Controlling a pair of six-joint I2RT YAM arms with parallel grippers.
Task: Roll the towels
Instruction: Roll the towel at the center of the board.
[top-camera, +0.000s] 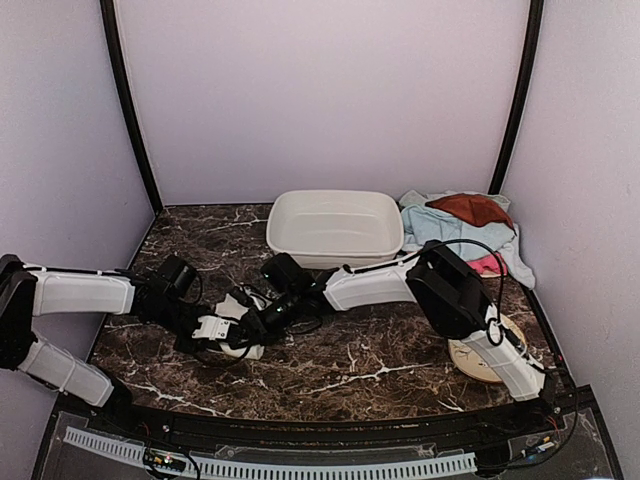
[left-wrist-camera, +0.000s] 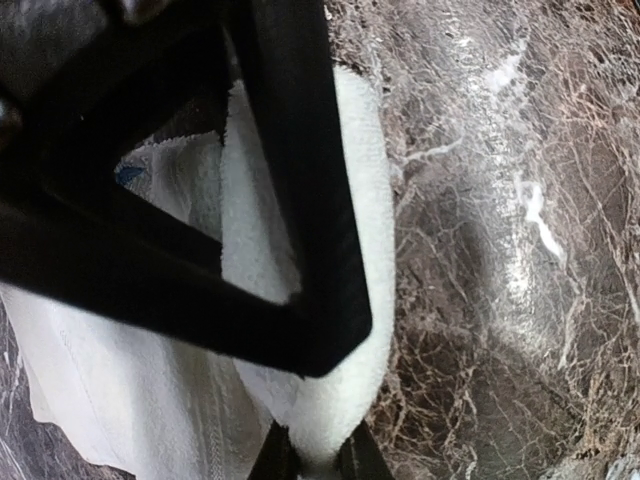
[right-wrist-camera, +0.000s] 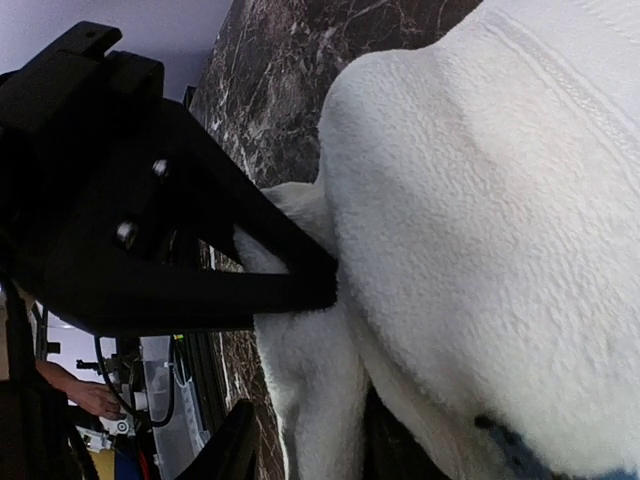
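A cream-white towel lies bunched on the marble at the front left, and both grippers meet over it. My left gripper is shut, pinching the narrow end of the towel's rolled fold. My right gripper stands open around a thick fold of the same towel, with a gap beside one finger. A small blue mark shows on the cloth. In the top view, the left gripper and the right gripper sit almost touching. More towels lie piled at the back right: rust-brown, light blue, pink.
A white plastic basin stands at the back centre. A round beige disc lies at the front right, partly under the right arm. Purple walls close in the back and both sides.
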